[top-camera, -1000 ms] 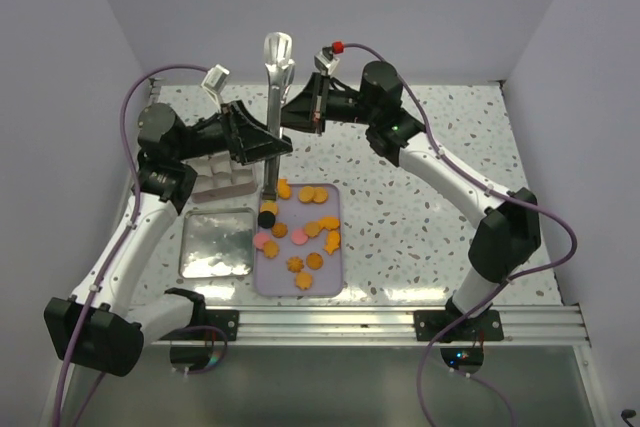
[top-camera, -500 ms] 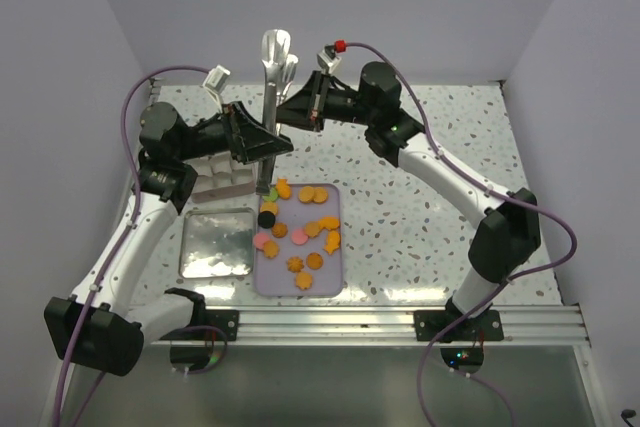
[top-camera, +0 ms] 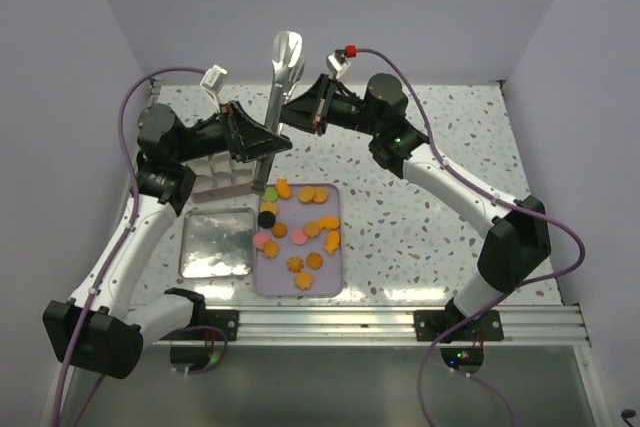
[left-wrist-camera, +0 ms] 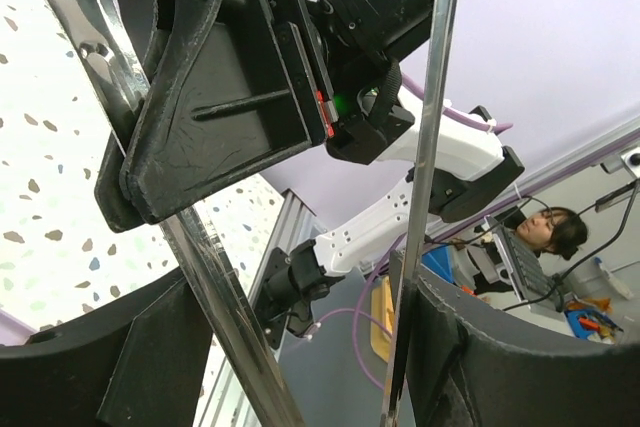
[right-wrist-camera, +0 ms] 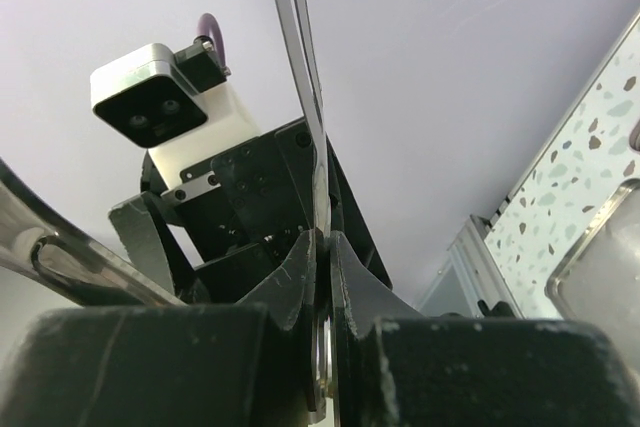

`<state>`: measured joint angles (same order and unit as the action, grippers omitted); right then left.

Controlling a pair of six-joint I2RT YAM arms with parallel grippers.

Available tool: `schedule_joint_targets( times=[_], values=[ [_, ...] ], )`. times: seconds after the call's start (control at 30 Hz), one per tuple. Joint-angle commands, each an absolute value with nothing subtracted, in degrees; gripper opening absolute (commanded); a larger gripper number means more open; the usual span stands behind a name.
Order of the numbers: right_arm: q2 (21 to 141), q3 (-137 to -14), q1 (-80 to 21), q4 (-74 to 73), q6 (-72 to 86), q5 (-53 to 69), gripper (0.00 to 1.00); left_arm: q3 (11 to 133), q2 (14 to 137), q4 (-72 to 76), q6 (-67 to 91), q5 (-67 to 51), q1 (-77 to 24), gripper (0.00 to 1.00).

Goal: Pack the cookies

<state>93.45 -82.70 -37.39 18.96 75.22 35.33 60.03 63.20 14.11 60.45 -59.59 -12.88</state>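
right gripper (right-wrist-camera: pixel 322 247): the fingers (right-wrist-camera: pixel 285 282) are pressed together on a single thin blade of the metal tongs (right-wrist-camera: pixel 300 47), with no gap visible on either side of the steel. in the top view this gripper (top-camera: pixel 292 107) meets the tongs (top-camera: pixel 277 97) in the upper centre of the frame, just below their top end.

left gripper (left-wrist-camera: pixel 300 292): the fingers (left-wrist-camera: pixel 480 357) are spread wide and bracket both blades of the tongs (left-wrist-camera: pixel 432 127). the right-hand blade lies against the inner edge of the right-hand finger. the left-hand blade runs along the inner edge of the other finger at lower left. in the top view this gripper (top-camera: pixel 266 147) sits lower on the tongs, left of centre.

the tongs stand close to upright, tips up, over the top left corner of the lavender tray (top-camera: pixel 332 277).

the cookies (top-camera: pixel 300 232) lie loose on that tray in the centre of the frame. a green piece (top-camera: pixel 264 190) shows on the tray by the tongs' hinge end.
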Motion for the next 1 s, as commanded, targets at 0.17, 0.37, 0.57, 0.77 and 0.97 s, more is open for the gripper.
schedule_joint_targets(
  times=[0.17, 0.37, 0.57, 0.77, 0.97],
  values=[
    [92.2, -81.21, -38.58, 24.61, 75.85, 30.59, 0.0, 59.68, 62.31, 20.65, 63.37, -60.64, -13.18, 0.71],
    [93.25, -81.3, -39.02, 24.96, 75.67, 29.71, 0.0, 59.5, 62.4, 21.0, 63.55, -61.35, -13.18, 0.66],
    [93.52, -80.95, -39.55, 25.4, 75.41, 28.57, 0.0, 59.59, 62.58, 20.92, 63.63, -61.7, -13.18, 0.6],
    [93.26, -81.3, -39.64, 23.65, 72.7, 28.74, 0.41, 60.55, 62.75, 20.05, 63.02, -61.7, -13.1, 0.55],
    [88.42, -79.99, -38.68, 13.28, 66.19, 26.55, 0.77, 63.72, 62.75, 13.89, 59.15, -60.91, -12.92, 0.54]
  ],
)
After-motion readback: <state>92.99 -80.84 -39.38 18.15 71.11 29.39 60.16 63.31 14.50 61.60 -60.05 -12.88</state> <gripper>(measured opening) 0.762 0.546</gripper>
